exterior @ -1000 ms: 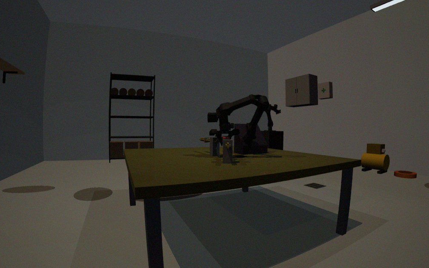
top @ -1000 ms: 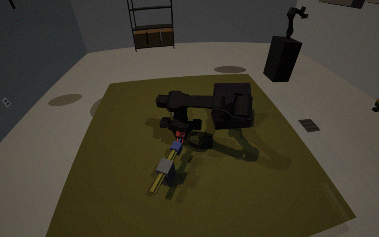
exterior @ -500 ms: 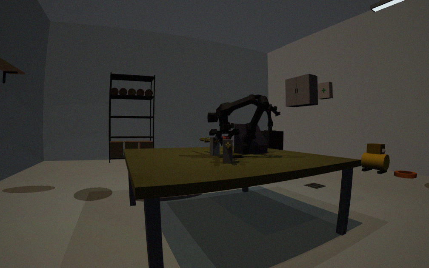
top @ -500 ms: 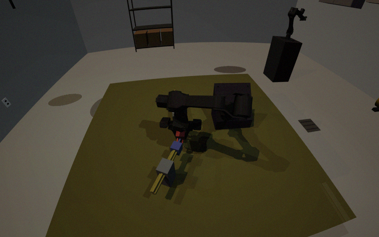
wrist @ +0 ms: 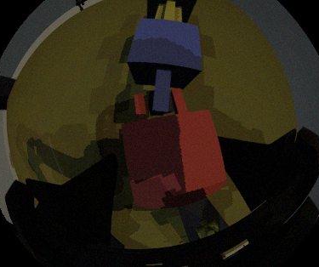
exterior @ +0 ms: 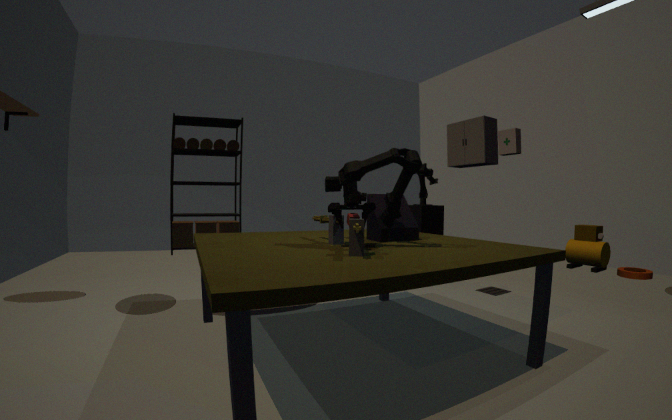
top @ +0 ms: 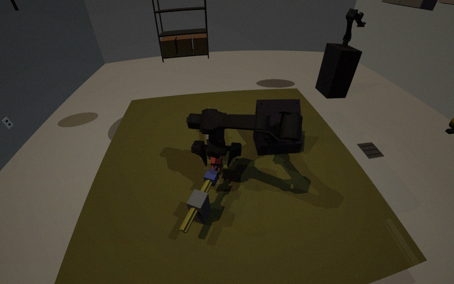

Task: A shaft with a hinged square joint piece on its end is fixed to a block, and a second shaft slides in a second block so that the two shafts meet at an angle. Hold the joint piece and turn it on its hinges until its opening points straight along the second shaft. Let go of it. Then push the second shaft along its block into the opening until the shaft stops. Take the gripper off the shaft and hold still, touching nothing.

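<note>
My gripper (top: 217,165) (exterior: 351,222) (wrist: 164,150) is open, pointing down, with one finger on each side of the red square joint piece (top: 215,161) (exterior: 353,218) (wrist: 200,149). In the wrist view a gap shows beside the joint piece at the left finger. Red prongs and a blue tongue link it to the blue square part (top: 211,176) (wrist: 168,36) on the first yellow shaft (top: 188,221). That shaft runs through the near grey block (top: 197,199) (exterior: 356,245). The second yellow shaft (exterior: 321,219) extends from the other grey block (exterior: 335,232). The arm mostly hides both in the top view.
The arm's dark base (top: 278,106) (exterior: 393,229) stands to the right of the blocks on the olive table top (top: 292,240) (exterior: 275,266). The forearm (top: 239,121) reaches left over the far block. Shelves, a second small arm on a stand and a yellow tank are in the room beyond.
</note>
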Controlling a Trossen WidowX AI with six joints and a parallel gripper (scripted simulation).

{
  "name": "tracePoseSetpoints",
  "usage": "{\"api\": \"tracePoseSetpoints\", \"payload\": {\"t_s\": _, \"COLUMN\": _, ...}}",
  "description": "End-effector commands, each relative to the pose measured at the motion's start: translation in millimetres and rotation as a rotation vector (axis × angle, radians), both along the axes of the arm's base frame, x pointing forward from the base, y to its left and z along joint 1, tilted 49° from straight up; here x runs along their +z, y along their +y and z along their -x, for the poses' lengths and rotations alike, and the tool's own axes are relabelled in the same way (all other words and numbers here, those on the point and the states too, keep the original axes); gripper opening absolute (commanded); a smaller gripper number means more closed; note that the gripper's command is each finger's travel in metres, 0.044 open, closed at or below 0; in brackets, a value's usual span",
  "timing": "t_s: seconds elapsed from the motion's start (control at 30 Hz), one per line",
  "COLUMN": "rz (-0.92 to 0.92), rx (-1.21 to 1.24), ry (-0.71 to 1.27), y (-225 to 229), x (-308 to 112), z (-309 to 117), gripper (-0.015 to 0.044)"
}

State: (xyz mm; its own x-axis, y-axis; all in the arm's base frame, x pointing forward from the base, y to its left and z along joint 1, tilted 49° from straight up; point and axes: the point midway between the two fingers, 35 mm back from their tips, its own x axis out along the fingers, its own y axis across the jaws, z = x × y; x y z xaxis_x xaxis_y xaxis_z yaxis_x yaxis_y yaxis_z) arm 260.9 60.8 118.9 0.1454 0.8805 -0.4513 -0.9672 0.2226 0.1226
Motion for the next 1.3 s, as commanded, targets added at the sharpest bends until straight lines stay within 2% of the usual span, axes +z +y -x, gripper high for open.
{"api": "tracePoseSetpoints", "payload": {"t_s": 0.0, "rz": 0.001, "rx": -0.001, "ry": 0.0, "y": 0, "x": 0, "z": 0, "gripper": 0.044}}
{"api": "tracePoseSetpoints", "payload": {"t_s": 0.33, "rz": 0.021, "rx": 0.005, "ry": 0.006, "y": 0, "x": 0, "z": 0, "gripper": 0.044}}
{"api": "tracePoseSetpoints", "payload": {"t_s": 0.8, "rz": 0.45, "rx": 0.047, "ry": 0.078, "y": -19, "x": 23, "z": 2, "gripper": 0.044}}
{"api": "tracePoseSetpoints", "payload": {"t_s": 1.27, "rz": 0.443, "rx": 0.032, "ry": 0.084, "y": -23, "x": 26, "z": 2, "gripper": 0.044}}
